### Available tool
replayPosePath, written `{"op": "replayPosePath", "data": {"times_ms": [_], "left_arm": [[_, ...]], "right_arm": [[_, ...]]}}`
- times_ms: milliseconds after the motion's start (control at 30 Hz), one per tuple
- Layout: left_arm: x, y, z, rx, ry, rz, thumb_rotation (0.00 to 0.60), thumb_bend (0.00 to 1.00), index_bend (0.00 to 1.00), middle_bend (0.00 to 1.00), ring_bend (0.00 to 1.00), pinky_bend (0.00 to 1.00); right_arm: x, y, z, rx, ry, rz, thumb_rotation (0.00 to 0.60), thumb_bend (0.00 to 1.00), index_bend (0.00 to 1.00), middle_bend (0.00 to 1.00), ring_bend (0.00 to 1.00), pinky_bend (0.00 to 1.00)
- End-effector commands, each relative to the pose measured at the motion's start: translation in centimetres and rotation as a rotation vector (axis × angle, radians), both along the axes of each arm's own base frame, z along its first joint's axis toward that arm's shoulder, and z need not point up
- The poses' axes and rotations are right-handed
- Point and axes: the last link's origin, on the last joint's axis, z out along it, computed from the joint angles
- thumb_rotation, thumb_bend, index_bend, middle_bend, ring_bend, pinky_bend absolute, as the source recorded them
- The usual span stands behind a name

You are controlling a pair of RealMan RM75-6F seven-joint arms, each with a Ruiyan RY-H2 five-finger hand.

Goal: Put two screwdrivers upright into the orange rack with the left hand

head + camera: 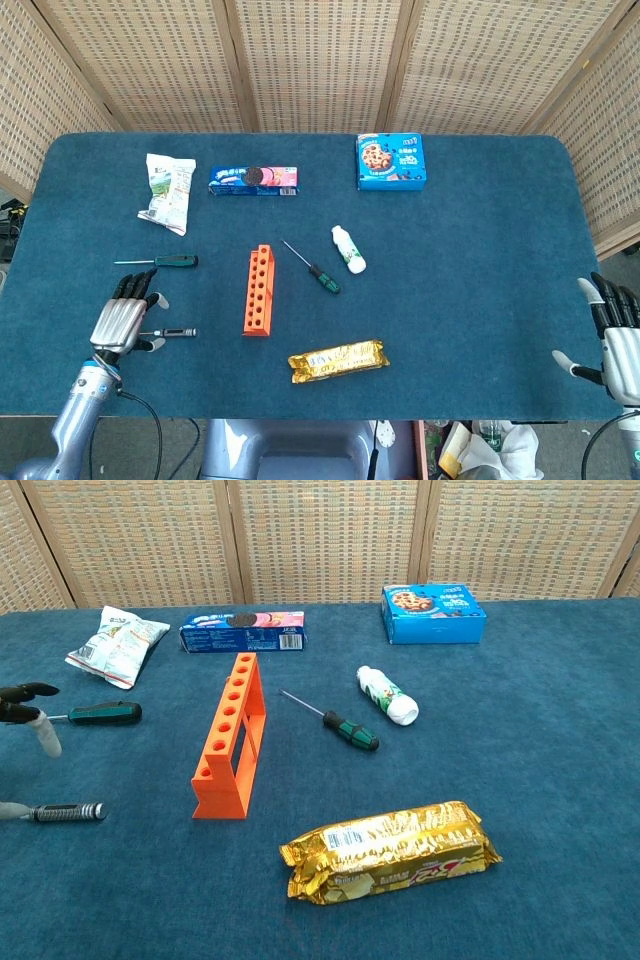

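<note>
The orange rack (258, 291) (229, 740) stands mid-table with a row of holes on top, all of them bare. Three screwdrivers lie flat: a green-handled one (171, 261) (104, 714) to the rack's left, a black-and-silver one (173, 332) (65, 811) nearer the front, and a green-and-black one (320, 275) (350, 729) to the rack's right. My left hand (122, 320) (28, 718) hovers with fingers spread over the tip end of the black-and-silver screwdriver, holding nothing. My right hand (612, 335) hovers open at the table's right front edge.
A gold biscuit pack (338, 360) lies in front of the rack. A white bottle (348, 249) lies right of it. A snack bag (167, 193), a cookie sleeve (254, 180) and a blue cookie box (391, 162) line the back.
</note>
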Motion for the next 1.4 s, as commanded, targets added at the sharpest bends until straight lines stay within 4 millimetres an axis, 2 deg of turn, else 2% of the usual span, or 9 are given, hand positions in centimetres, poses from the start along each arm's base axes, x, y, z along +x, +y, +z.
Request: {"op": "replayPosePath", "data": {"times_ms": [33, 300, 767, 1000, 1400], "left_arm": [[0.5, -0.2, -0.9, -0.025, 0.001, 0.002, 0.600, 0.13, 0.44, 0.00, 0.00, 0.00], [0.6, -0.1, -1.5, -0.046, 0.018, 0.020, 0.600, 0.22, 0.47, 0.00, 0.00, 0.00], [1.0, 0.3, -3.6, -0.084, 0.021, 0.019, 0.600, 0.25, 0.49, 0.00, 0.00, 0.00], [1.1, 0.5, -3.7, -0.079, 0.025, 0.017, 0.600, 0.29, 0.51, 0.00, 0.00, 0.00], [1.0, 0.4, -4.0, -0.091, 0.041, 0.031, 0.600, 0.30, 0.52, 0.00, 0.00, 0.00]], "right_arm": [[-0.1, -0.1, 0.1, 0.002, -0.004, -0.003, 0.600, 0.00, 0.00, 0.00, 0.00, 0.00], [-0.1, -0.1, 0.1, 0.008, -0.012, -0.006, 0.600, 0.00, 0.00, 0.00, 0.00, 0.00], [-0.3, -0.2, -0.1, 0.019, -0.017, -0.013, 0.600, 0.00, 0.00, 0.00, 0.00, 0.00], [-0.3, -0.3, -0.2, 0.020, -0.017, -0.016, 0.600, 0.00, 0.00, 0.00, 0.00, 0.00], [-0.3, -0.3, -0.3, 0.025, -0.012, -0.018, 0.600, 0.00, 0.00, 0.00, 0.00, 0.00]]}}
